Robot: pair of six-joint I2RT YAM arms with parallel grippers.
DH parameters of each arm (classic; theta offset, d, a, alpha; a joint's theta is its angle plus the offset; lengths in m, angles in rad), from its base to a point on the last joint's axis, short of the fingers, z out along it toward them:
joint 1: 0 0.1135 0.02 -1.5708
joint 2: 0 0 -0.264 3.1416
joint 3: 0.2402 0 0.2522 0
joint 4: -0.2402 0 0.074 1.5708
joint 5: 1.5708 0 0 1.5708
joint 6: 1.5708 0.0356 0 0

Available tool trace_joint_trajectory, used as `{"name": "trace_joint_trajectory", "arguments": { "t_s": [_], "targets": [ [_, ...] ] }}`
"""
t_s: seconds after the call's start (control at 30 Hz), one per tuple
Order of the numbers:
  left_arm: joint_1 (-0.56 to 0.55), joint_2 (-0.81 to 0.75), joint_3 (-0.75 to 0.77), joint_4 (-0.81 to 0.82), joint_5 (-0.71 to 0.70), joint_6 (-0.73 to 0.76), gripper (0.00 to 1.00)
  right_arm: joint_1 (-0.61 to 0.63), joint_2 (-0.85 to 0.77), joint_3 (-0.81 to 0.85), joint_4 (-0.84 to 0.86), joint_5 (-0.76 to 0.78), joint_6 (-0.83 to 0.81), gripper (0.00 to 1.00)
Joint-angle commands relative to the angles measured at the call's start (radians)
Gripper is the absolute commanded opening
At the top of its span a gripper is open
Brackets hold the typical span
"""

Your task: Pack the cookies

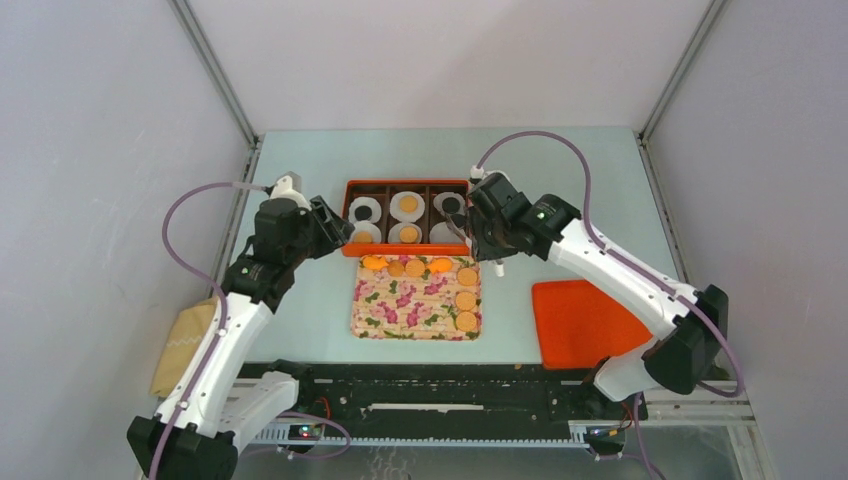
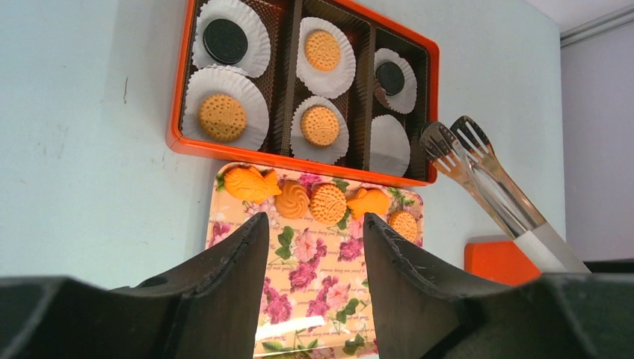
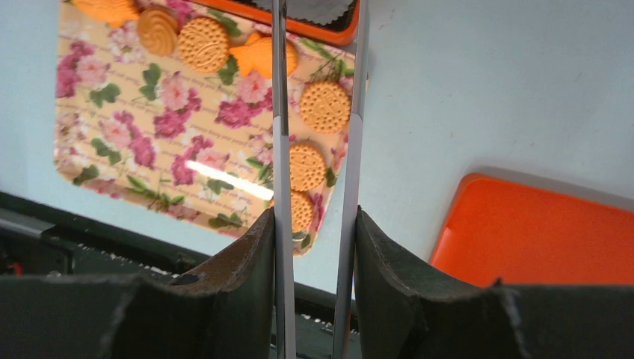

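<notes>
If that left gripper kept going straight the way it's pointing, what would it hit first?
Most likely the flowered tray, just short of the cookies along its far edge. The left gripper is open and empty, though depth is hard to judge.

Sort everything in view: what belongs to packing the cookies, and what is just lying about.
For the job: cookies on the floral tray; orange compartment box with white paper cups; tongs held in the right pincer; left pincer, open and empty.
Lying about: orange lid right of the tray; tan cloth bundle, far left.
</notes>
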Motion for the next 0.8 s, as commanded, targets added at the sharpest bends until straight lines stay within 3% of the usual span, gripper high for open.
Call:
{"name": "trace_joint_trajectory", "arguments": {
  "t_s": [0.0,0.3,0.37,0.6,0.77],
  "targets": [
    [0.007,0.01,0.044,0.005,-0.022,0.006,0.54,-0.037,0.055,0.055,0.067,0.003,-0.081,0.13],
    [0.007,0.032,0.04,0.007,-0.025,0.011,0.54,-0.049,0.11,0.065,0.087,-0.026,-0.098,0.13],
    [0.007,0.033,0.039,0.008,-0.025,0.012,0.54,-0.048,0.12,0.059,0.089,-0.02,-0.098,0.19],
    [0.007,0.041,0.033,0.013,-0.007,0.021,0.55,-0.049,0.152,0.057,0.09,-0.02,-0.079,0.5],
    [0.007,0.045,0.034,0.012,0.004,0.025,0.57,-0.049,0.136,0.053,0.094,-0.016,-0.075,0.54]
  ]
}}
